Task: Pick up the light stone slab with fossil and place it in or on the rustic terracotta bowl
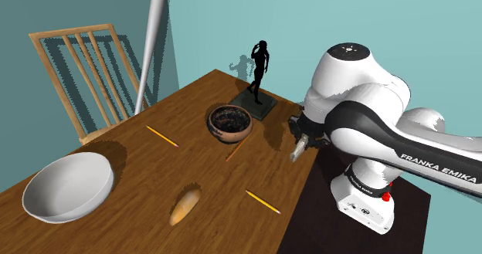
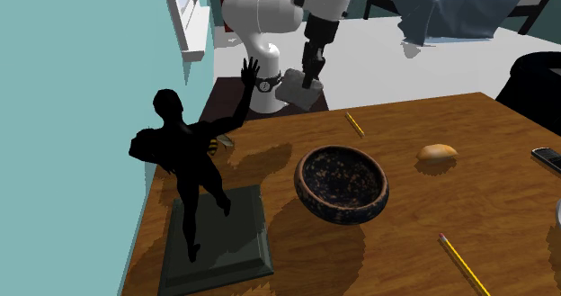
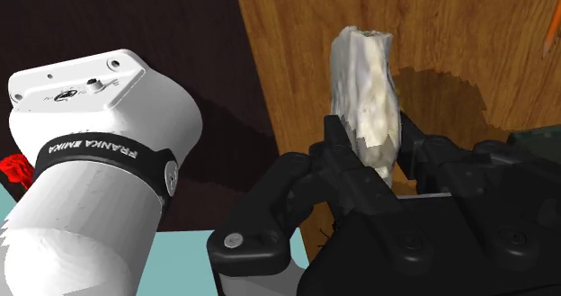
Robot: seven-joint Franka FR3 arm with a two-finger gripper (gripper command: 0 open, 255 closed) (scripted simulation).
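— Which step is judged to be in hand?

— The carry. The pale, rough stone slab (image 3: 362, 87) is pinched edge-on between the jaws of the all-black two-finger gripper (image 3: 370, 137). It is held by the edge of the brown wooden table (image 1: 139, 156), seemingly clear of the wood.

— Where is the target found?

— In the shoulder view, the dark brown, speckled round bowl (image 1: 220, 132) is seen at about ten o'clock from the slab, near but apart. In the second exterior view it is placed at five o'clock from the slab. The black figurine on its dark square base (image 2: 184, 159) is seen at the bowl's nine o'clock.

— What is called for next?

— A level carry until the slab is centred over the bowl's opening, then a lowering past the rim before the jaws are spread.

— How is the arm posed?

— The white arm (image 1: 355, 82) is folded tightly, its forearm laid toward the table. The hand is pointed downward close beside the dark stand (image 1: 309, 214).
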